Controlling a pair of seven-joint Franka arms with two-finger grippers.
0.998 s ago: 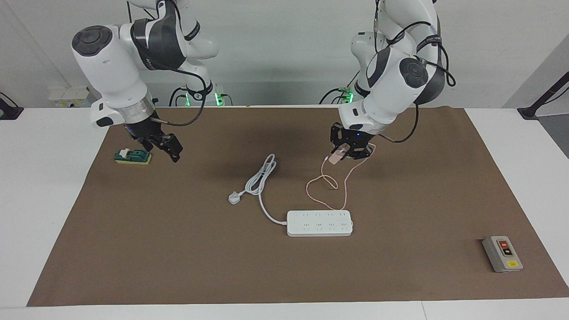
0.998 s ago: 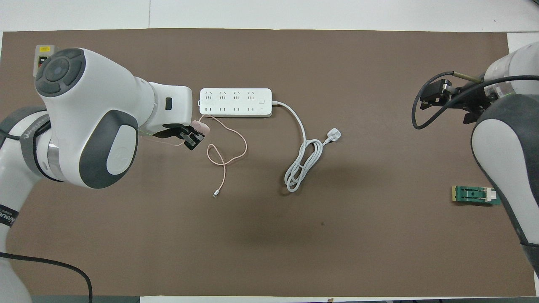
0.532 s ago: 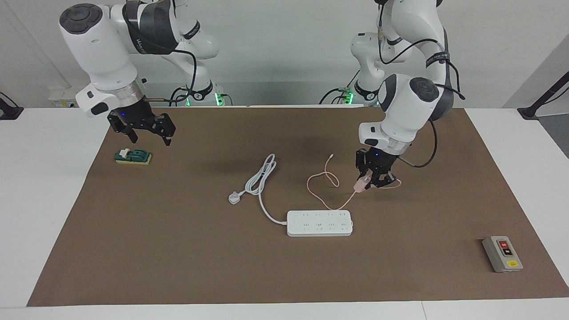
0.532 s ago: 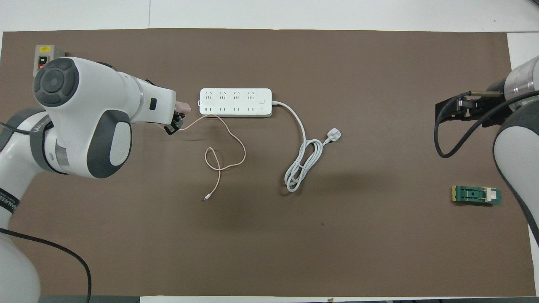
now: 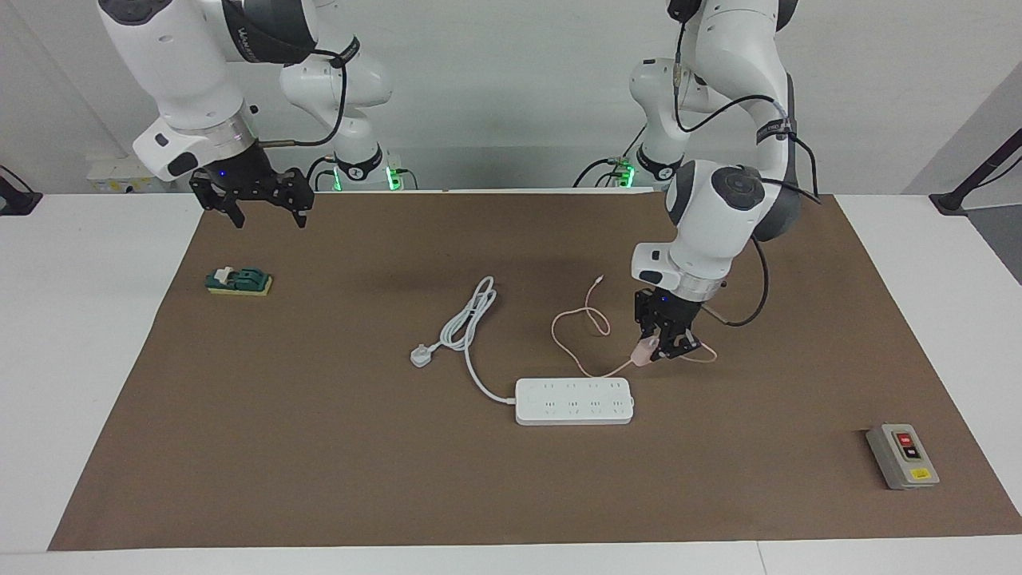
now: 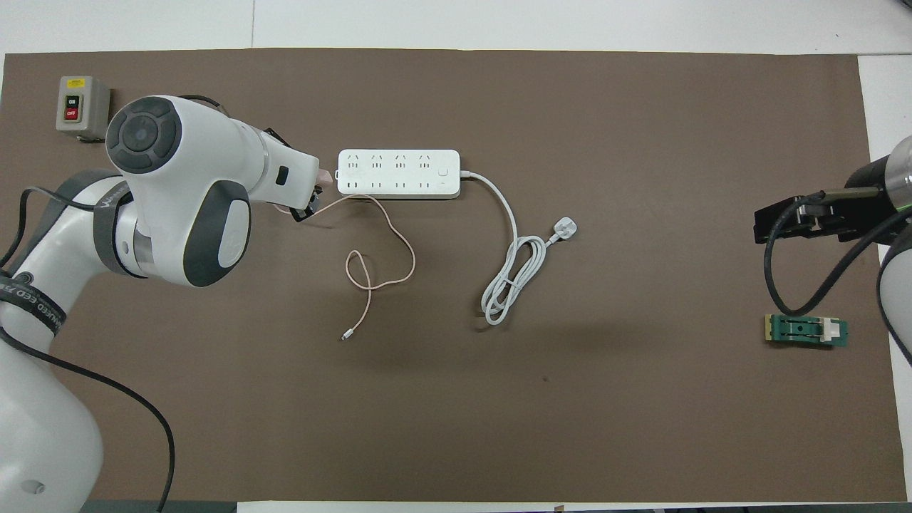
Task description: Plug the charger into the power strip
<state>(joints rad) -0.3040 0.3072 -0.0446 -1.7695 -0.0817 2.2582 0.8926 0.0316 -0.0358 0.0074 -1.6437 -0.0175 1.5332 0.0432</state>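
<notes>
The pale-pink charger (image 5: 640,350) is held in my left gripper (image 5: 656,351), which is shut on it some way above the mat, beside the end of the power strip (image 5: 573,401) that lies toward the left arm's end of the table. In the overhead view only the charger's tip (image 6: 325,175) shows past the left wrist, next to the power strip (image 6: 397,173). The charger's thin pink cable (image 5: 581,326) loops on the mat nearer to the robots than the strip. My right gripper (image 5: 255,209) is open and raised over the right arm's end of the mat.
The strip's thick white cord with a white plug (image 5: 421,355) lies coiled nearer to the robots. A green switch block (image 5: 238,281) sits below the right gripper. A grey box with red and black buttons (image 5: 902,456) sits at the left arm's end.
My left gripper has carried the charger down and away from the robots, to the strip's end. My right arm has risen and drawn back toward the robots, off the green block.
</notes>
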